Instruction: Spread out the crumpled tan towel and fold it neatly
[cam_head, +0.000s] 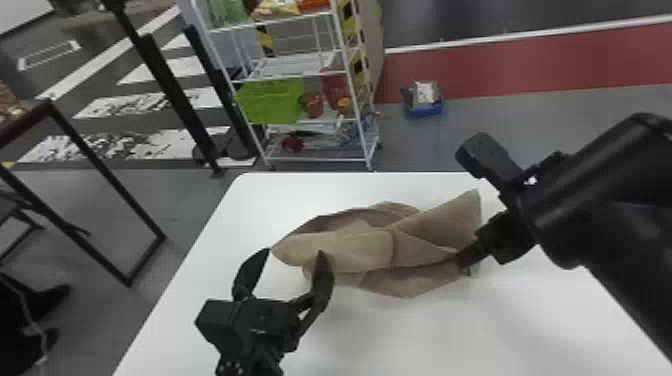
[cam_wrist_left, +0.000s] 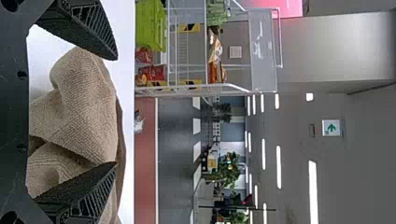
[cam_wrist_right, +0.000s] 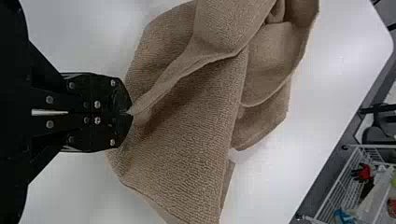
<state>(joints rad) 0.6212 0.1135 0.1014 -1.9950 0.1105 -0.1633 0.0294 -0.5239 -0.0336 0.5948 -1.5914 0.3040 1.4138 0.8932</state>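
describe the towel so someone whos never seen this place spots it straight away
Look for the white table in front of the white wire rack. On it lies the towel, a loose, crumpled heap pinched at one edge by the right gripper. It is soft, textured tan cloth, unlike the hard black grippers beside it.

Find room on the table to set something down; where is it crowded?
The widest bare patch of the table lies nearest the robot, between the left gripper and right arm; another at the far-left corner, between the towel and the table's edges. Crowding is at the towel's ends: the right gripper pinches one, the open left gripper stands at the other.
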